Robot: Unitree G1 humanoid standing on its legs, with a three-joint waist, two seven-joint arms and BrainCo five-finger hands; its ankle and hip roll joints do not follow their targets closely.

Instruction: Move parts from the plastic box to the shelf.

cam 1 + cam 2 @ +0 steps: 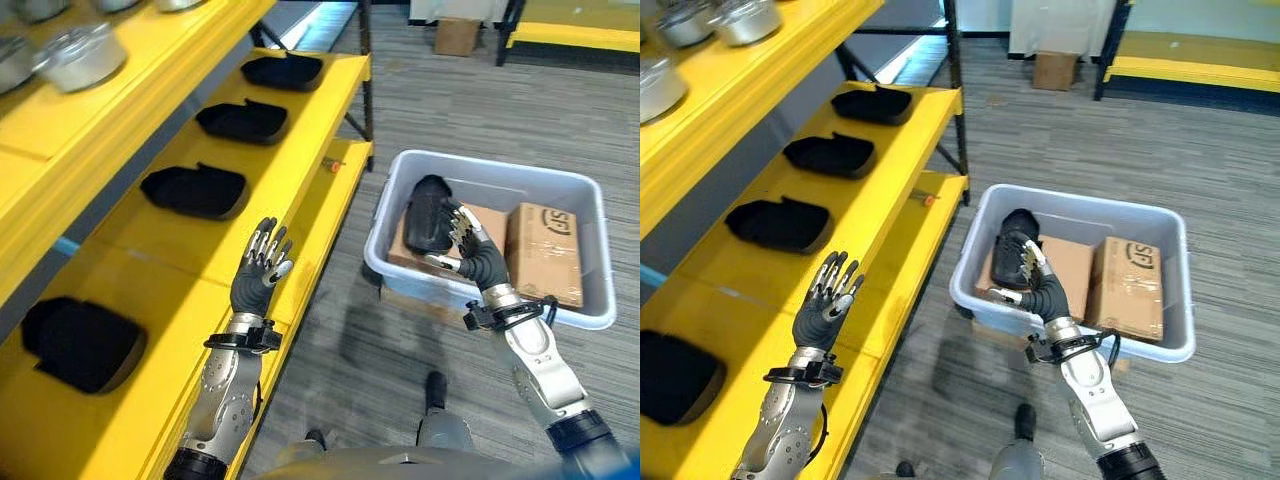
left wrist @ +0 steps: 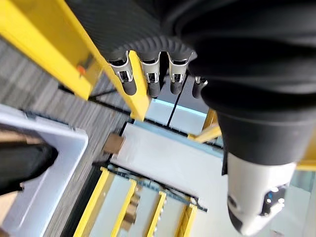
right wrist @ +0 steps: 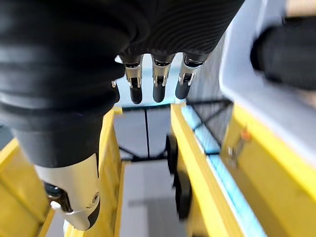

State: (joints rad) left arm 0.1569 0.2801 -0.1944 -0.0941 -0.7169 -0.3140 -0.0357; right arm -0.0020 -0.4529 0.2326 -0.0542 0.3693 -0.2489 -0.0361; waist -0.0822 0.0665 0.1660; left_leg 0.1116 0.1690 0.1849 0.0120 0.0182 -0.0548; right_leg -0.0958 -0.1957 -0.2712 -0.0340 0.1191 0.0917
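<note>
At right centre of the head views, the right hand (image 1: 470, 245) hovers at the plastic box (image 1: 560, 192), fingers straight and loosely spread beside the black part (image 1: 430, 213), not closed on it. Left hand (image 1: 258, 270) idles spread-fingered over the yellow shelf (image 1: 290, 215). Risk: a shallow grip slips off the part's rounded edge against the cardboard boxes (image 1: 545, 250).

Printed mark on cardboard box (image 1: 545, 252), reads "SF".

Bare yellow shelf (image 1: 190, 262) lies just ahead of the left hand (image 1: 258, 275). Before the right hand (image 1: 1038, 285), the box wall (image 1: 975, 262) and black part (image 1: 1013, 255) block.
</note>
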